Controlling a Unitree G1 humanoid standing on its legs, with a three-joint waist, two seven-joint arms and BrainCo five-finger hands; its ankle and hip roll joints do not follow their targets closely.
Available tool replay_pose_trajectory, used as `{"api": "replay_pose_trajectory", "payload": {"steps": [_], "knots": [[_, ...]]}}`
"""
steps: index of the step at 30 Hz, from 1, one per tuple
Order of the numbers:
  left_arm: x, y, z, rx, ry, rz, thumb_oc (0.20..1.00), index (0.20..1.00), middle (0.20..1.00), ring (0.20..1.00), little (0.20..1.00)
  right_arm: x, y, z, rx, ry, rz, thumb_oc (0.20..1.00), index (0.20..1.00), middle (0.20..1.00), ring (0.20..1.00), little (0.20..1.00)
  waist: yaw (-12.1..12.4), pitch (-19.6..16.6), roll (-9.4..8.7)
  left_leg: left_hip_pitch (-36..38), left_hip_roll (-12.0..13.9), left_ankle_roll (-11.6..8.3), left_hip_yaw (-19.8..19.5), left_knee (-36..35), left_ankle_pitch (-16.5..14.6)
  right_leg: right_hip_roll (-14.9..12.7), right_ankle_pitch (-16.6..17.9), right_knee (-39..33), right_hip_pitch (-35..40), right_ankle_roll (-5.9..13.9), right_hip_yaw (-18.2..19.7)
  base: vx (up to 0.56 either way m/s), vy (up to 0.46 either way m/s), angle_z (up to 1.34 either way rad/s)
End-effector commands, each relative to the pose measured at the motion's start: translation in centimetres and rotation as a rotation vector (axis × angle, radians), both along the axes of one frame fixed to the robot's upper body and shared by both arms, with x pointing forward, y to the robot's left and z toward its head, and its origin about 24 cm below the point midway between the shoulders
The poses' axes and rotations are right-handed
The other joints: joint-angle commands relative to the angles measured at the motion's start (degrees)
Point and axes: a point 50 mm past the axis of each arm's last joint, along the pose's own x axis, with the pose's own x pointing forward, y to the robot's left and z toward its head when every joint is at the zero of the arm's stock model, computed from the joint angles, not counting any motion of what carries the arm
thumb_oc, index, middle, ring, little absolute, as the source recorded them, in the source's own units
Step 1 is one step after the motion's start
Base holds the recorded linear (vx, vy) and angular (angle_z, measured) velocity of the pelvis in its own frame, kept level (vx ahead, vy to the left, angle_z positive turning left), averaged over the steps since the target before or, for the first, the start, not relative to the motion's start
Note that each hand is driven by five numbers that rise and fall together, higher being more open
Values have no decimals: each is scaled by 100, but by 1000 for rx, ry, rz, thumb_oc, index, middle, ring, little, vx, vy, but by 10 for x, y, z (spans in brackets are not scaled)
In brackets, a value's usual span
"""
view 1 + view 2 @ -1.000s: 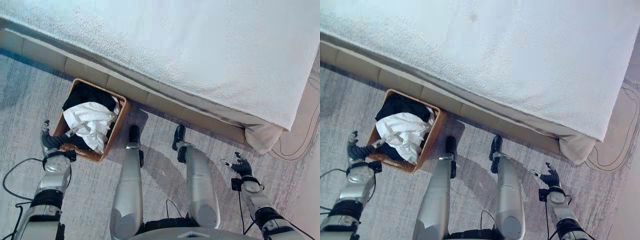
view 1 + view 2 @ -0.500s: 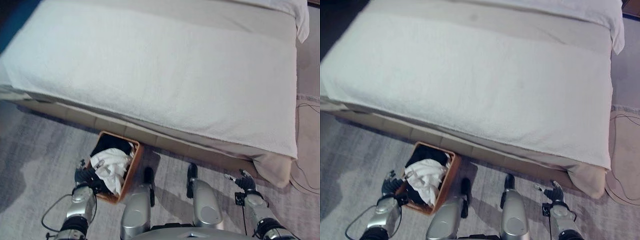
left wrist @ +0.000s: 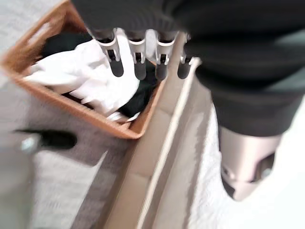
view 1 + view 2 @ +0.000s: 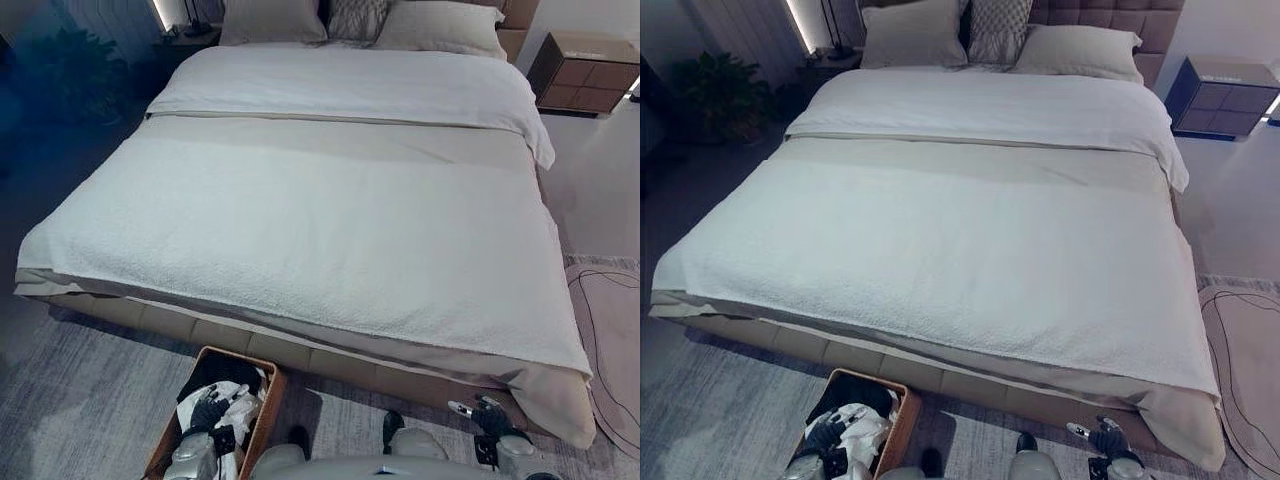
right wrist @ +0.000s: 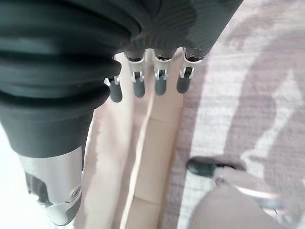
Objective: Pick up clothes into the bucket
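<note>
At the bottom left of the left eye view I see the bucket (image 4: 262, 415), a brown woven basket that stands on the grey carpet (image 4: 80, 400) just beside the foot of the bed (image 4: 330, 220). Inside it lie the clothes (image 3: 90, 76), a white piece on top of a black one, and they fill the basket almost to its rim. My left hand (image 4: 208, 412) hangs over the basket, above the white cloth; in the left wrist view its fingers (image 3: 116, 62) are straight and apart from the cloth, so this hand is open and holds nothing. My right hand (image 4: 488, 414) shows at the bottom right of the frame, near the corner of the bed, above the carpet. In the right wrist view its fingers (image 5: 159, 81) are also straight and relaxed, with nothing between them and the thumb. The bed takes the middle of the frame, with a white blanket (image 4: 300, 240), pillows (image 4: 970, 35) at the top, and a nightstand (image 4: 585, 70) in the upper right corner.
</note>
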Motion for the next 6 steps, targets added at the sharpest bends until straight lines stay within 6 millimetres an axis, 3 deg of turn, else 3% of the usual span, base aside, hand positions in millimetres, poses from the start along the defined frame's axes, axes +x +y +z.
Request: {"api": "replay_pose_trajectory", "payload": {"steps": [1,6], "knots": [[3,9,2,32,17,-61,1000,1000,1000,1000,1000,13,9,1,55,-50,-8,1000,1000,1000,1000,1000,61,119,-412,-397,-355,-22,-71,481,-159,-220,84,-319,347,207,-68,116,-45,1],[-24,-2,-12,9,166,-145,1000,1000,1000,1000,1000,9,17,-3,84,-25,12,1000,1000,1000,1000,1000,44,-71,-449,-117,-300,-18,-61,243,-155,-173,25,-363,562,182,-136,60,-22,2]]}}
